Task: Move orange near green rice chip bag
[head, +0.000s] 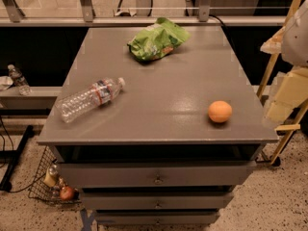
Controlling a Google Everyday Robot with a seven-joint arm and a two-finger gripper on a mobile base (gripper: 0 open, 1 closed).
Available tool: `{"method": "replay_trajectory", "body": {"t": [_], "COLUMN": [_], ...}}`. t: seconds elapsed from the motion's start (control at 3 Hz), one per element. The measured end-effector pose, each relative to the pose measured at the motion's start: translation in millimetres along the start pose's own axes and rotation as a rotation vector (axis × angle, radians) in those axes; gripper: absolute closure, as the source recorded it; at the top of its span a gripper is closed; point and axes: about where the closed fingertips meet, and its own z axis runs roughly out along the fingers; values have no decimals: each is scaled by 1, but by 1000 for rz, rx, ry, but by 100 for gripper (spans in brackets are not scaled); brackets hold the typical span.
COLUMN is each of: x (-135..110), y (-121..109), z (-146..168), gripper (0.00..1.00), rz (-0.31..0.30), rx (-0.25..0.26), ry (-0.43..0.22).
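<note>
Orange [220, 111] placed near front right corner of counter [168, 88]. Green rice chip bag [158, 40] laid at back edge, well apart. Gripper partly seen at right edge of view, open and empty. Risk judged: if nudged off-centre at approach, round orange could be rolled over right edge.

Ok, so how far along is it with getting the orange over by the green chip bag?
Nothing looks done yet: the orange sits near the front right of the cabinet top, well apart from the green rice chip bag at the far edge. Nothing is in hand; the gripper is open at the right edge of the view. Left to do: grasp the orange, carry it back and set it beside the bag.
</note>
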Motion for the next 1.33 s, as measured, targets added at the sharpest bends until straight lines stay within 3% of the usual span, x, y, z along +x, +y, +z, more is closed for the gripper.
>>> {"method": "replay_trajectory", "body": {"t": [0.67, 1.33], "x": [1, 9], "y": [-10, -28], "z": [18, 78], "gripper": [0, 0], "rz": [16, 96], "rx": [15, 5], "ry": [-30, -67]}}
